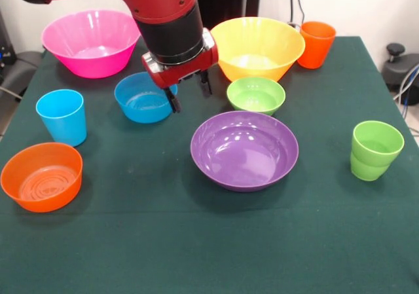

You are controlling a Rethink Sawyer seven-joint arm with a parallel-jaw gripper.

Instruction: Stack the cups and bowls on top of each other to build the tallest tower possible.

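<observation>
My gripper [190, 93] hangs open and empty above the cloth, between the small blue bowl [141, 98] on the left and the small green bowl [256, 95] on the right. A wide purple bowl [244, 149] sits in front of it. The large pink bowl [91, 42] stands at the back left and the large yellow-orange bowl [257, 47] at the back right. A small orange bowl [41, 176] lies front left. The sky blue cup [61, 116] stands left, the orange cup [317, 44] back right, the lime green cup [374, 150] at the right. No purple cup shows.
All items stand upright and apart on a dark green tablecloth [163, 241]. My red and black arm [163, 19] comes down over the back middle and hides part of the table behind it. Black gear [400, 68] sits beyond the right edge.
</observation>
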